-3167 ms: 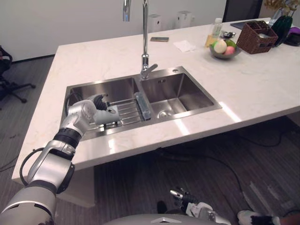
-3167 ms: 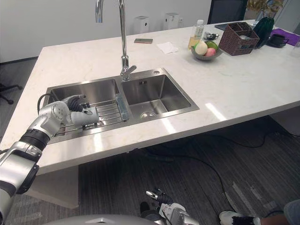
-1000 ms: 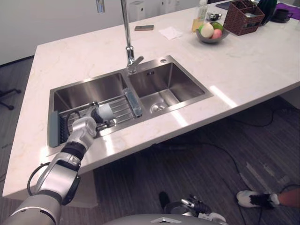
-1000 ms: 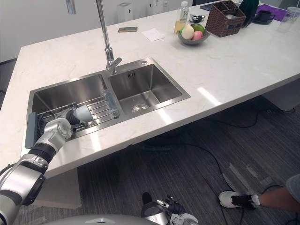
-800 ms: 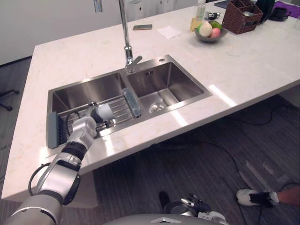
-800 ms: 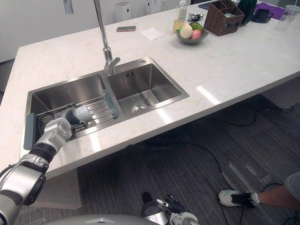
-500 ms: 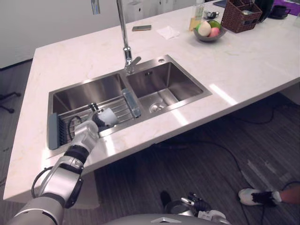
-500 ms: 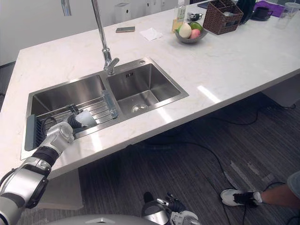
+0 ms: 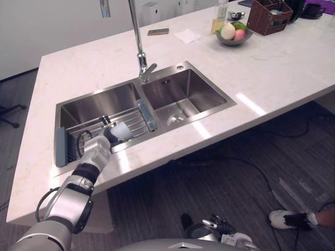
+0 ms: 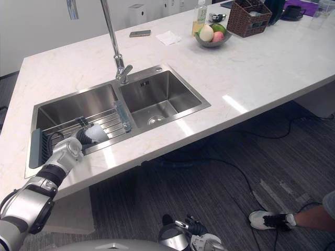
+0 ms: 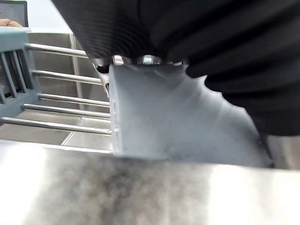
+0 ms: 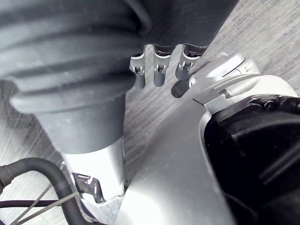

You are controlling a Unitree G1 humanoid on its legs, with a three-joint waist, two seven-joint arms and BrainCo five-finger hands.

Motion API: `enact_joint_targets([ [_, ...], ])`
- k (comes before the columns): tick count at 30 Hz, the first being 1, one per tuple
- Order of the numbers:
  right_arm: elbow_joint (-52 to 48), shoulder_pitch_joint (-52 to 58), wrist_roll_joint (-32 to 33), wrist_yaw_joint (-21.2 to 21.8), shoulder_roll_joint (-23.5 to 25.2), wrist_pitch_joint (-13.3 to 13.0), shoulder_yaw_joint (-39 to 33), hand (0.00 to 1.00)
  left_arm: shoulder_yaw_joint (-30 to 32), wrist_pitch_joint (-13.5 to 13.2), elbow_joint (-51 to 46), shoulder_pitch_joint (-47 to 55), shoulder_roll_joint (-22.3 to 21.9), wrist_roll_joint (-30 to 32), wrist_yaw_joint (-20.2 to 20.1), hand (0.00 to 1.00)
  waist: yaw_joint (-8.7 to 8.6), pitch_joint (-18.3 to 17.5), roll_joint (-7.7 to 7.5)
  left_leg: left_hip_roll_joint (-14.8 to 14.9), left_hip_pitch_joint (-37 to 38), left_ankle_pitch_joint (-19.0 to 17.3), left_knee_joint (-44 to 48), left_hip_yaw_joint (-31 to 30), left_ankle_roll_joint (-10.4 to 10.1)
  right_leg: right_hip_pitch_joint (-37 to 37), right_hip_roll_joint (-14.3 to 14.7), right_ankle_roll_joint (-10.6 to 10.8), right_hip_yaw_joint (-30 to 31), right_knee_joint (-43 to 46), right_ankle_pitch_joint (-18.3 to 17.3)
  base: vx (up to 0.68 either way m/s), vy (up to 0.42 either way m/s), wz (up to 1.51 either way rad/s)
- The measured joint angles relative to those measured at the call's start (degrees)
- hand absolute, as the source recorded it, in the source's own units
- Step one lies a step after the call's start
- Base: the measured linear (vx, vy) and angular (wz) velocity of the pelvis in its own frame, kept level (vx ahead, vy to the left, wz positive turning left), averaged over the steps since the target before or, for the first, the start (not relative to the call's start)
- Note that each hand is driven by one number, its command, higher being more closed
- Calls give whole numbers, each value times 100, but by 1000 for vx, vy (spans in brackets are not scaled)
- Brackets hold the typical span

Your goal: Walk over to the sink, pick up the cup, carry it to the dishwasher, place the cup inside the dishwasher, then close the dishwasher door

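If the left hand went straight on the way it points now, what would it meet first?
Probably the clear end bar of the sink rack: the left hand, closing on the cup, points along the rack toward it. Depth is uncertain.

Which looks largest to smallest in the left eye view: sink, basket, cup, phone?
1. sink
2. basket
3. cup
4. phone
The cup and phone look close in size, and the cup is nearer the camera, so their order is unsure.
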Motion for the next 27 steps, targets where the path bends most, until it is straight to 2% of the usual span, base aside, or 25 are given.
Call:
enact_joint_targets([
  [6,-17,-57,-2,-86,-17,74,2,0,-7,-15,-34,54,4,-12,26,100,-10,35,29,-3,10,-9,1,-49,5,31,1,19,-4,-1,-14,-11,-8,0],
  [13,-5,-67,-3,-99,-18,78,3,0,-43,-331,-19,162,4,-211,419,100,-11,41,29,13,6,-93,81,-312,0,80,-2,15,-42,-2,-18,-7,-7,1],
  [17,18,-70,-2,-101,-19,77,3,0,-62,-460,-19,177,15,-323,501,100,9,42,29,15,13,-102,80,-327,7,103,-4,12,-60,-3,-21,0,0,0],
  [24,47,-77,3,-119,-20,67,4,0,-94,-791,-90,225,60,-990,711,100,32,42,28,16,16,-101,79,-470,10,154,-20,13,-189,-2,-23,-11,-19,9],
  [27,92,-77,5,-123,-23,43,3,0,-60,-896,-213,254,106,-1318,756,100,110,42,21,15,16,-102,79,-480,12,168,-19,12,-203,0,-22,-3,-7,1],
])
